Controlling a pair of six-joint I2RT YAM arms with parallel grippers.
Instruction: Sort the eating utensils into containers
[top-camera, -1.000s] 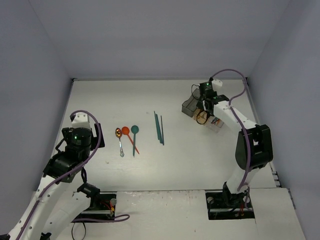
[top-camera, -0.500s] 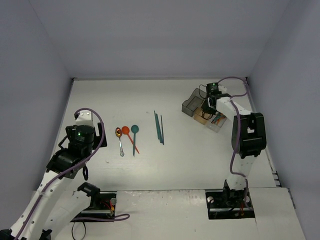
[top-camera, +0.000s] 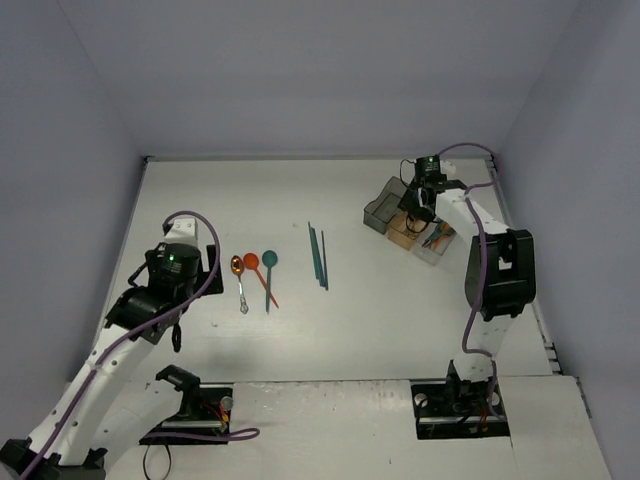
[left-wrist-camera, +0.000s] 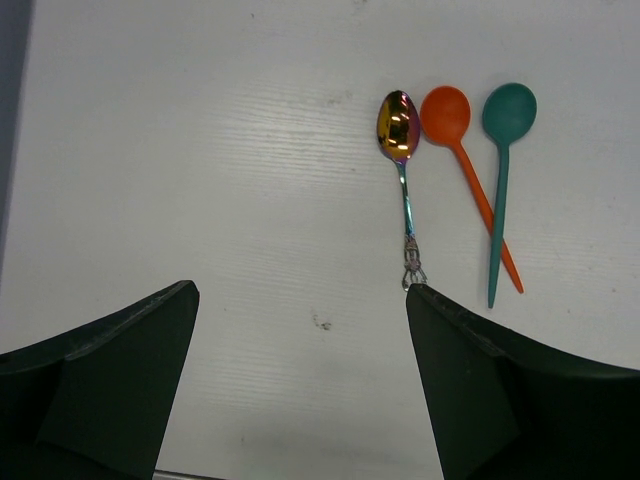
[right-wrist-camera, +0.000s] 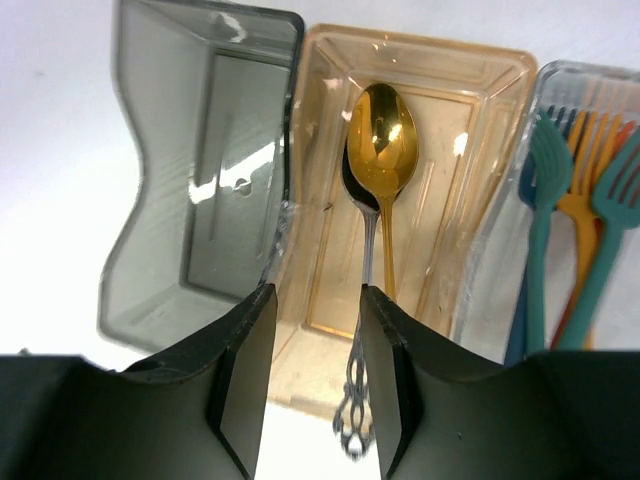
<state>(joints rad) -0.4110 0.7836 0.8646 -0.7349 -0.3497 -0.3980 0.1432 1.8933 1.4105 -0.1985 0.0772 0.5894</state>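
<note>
In the left wrist view three spoons lie side by side on the white table: an iridescent gold one (left-wrist-camera: 398, 125), an orange one (left-wrist-camera: 446, 112) and a teal one (left-wrist-camera: 509, 110). My left gripper (left-wrist-camera: 300, 290) hangs open just short of them, its right fingertip by the gold spoon's handle end. Three slim teal utensils (top-camera: 318, 255) lie mid-table. My right gripper (right-wrist-camera: 316, 292) is open over the orange-tan container (right-wrist-camera: 450, 210). A gold spoon (right-wrist-camera: 383, 135) lies in it. A silver spoon's ornate handle (right-wrist-camera: 352, 420) shows blurred between the parted jaws, unclamped.
The smoky grey container (right-wrist-camera: 150, 200) stands left of the orange-tan one with nothing in it. The clear container (right-wrist-camera: 585, 72) on the right holds teal and orange forks (right-wrist-camera: 545, 160). All three sit at the table's far right (top-camera: 381, 211), close to the right wall.
My right gripper has gone from shut to open over the orange-tan container, letting go of the silver spoon. The left arm has swung right, toward the three spoons.
</note>
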